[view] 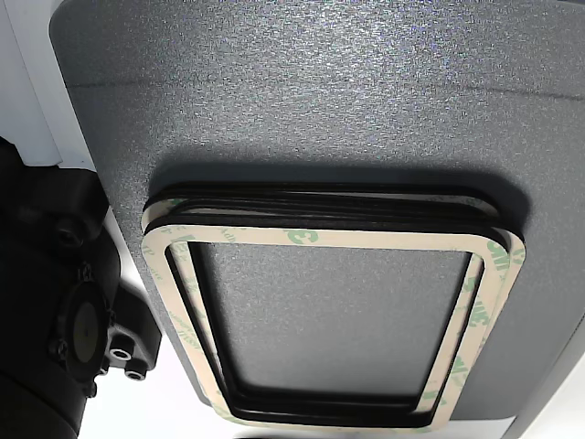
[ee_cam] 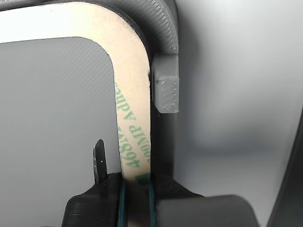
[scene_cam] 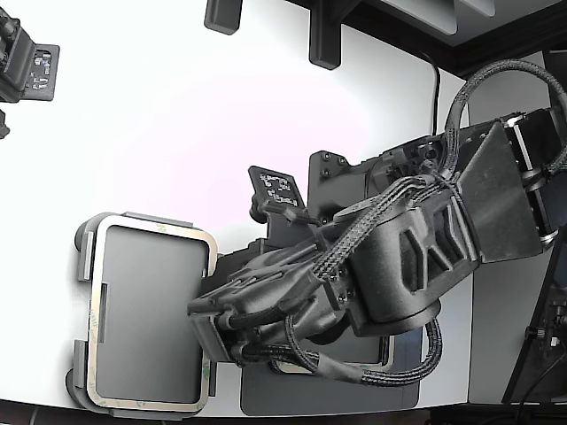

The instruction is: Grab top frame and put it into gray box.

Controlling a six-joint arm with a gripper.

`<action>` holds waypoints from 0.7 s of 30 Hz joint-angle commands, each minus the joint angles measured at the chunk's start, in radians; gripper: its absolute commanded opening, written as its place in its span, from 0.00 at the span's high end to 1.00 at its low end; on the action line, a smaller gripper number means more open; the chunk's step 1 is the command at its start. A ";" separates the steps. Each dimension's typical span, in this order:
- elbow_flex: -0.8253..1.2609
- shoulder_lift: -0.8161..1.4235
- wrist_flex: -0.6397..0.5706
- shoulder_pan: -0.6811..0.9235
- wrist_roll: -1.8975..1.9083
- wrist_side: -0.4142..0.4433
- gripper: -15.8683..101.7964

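Note:
The top frame [scene_cam: 155, 228], pale beige with green print, lies inside the gray box [scene_cam: 84, 246] at the exterior view's lower left. Its rim follows the box's wall. My gripper [scene_cam: 204, 335] is at the frame's right side in that view. In the wrist view the gripper [ee_cam: 137, 201] is shut on the frame's rim [ee_cam: 132, 94], with a finger on each side of the strip. A raised tab of the box [ee_cam: 166, 90] stands just beside the rim. The rest of the frames [view: 338, 240] lie stacked in the other view.
The stack sits on a darker grey mat [view: 320, 110], which shows under my arm in the exterior view [scene_cam: 328, 396]. Black fixtures [scene_cam: 323, 40] stand at the white table's [scene_cam: 177, 115] far edge. A black device [scene_cam: 22, 62] is at the upper left.

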 commanded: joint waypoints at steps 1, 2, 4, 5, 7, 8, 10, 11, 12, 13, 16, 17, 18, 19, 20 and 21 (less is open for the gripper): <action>-0.012 0.031 -0.011 -0.015 0.002 -0.002 0.96; -0.011 0.031 -0.015 -0.015 0.002 -0.002 0.96; -0.005 0.031 -0.021 -0.015 0.002 -0.003 0.96; -0.003 0.031 -0.023 -0.015 0.003 -0.003 0.96; 0.000 0.031 -0.025 -0.015 0.003 -0.003 0.96; 0.000 0.031 -0.025 -0.015 0.003 -0.003 0.96; 0.000 0.031 -0.025 -0.015 0.003 -0.002 0.96; 0.000 0.032 -0.025 -0.015 0.003 0.000 0.96; 0.002 0.032 -0.026 -0.015 0.003 0.002 0.96; 0.006 0.034 -0.029 -0.015 0.003 0.003 0.96; 0.017 0.043 -0.040 -0.015 0.003 0.011 0.96; 0.017 0.044 -0.041 -0.015 0.002 0.011 0.96; 0.018 0.044 -0.043 -0.015 0.000 0.011 0.96; 0.020 0.043 -0.046 -0.015 0.000 0.011 0.96; 0.023 0.043 -0.049 -0.015 0.000 0.011 0.96; 0.026 0.043 -0.054 -0.015 0.000 0.009 0.96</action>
